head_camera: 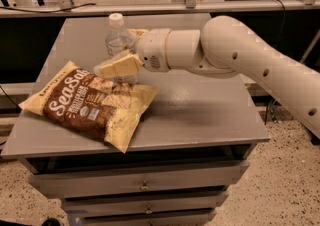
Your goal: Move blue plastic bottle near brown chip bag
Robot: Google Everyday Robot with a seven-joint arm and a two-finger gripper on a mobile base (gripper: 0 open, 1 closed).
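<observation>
**Camera view: bottle standing just behind the bag**

The gripper (119,52) is open around the bottle (116,40), with one finger across its front and the other showing behind it. The bottle is upright at the back left of the counter (200,115), just beyond the bag's (90,105) far edge. Its base is hidden, but it rests on the counter.

The placing looks nearly done. To finish well, leave the bottle standing where it is on the counter. Then back away sideways.

The arm (250,55) reaches in from the right, with the forearm sloping up to the wrist and the wrist lying roughly level.
</observation>
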